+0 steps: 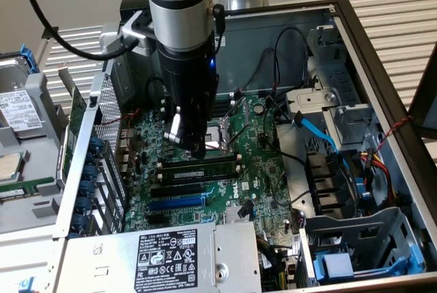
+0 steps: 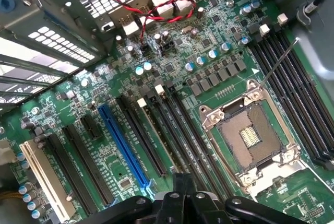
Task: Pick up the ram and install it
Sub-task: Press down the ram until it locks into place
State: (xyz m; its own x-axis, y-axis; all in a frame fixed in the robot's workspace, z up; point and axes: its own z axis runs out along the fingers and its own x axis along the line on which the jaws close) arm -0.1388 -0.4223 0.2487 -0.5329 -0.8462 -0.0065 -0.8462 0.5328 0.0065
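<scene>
The gripper (image 1: 196,148), closed and holding nothing, presses on the ram (image 1: 198,168) near the motherboard's (image 1: 263,170) centre. This looks like seating; it calls for even downward pressure.

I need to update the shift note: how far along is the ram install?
Looks done: the ram already stands along a black slot next to the CPU socket. In hand: the shut gripper sits just above the ram's top edge, near its middle; whether it touches is not clear. Left: full seating is unconfirmed, since the pictures do not show whether the end latches have closed.
</scene>
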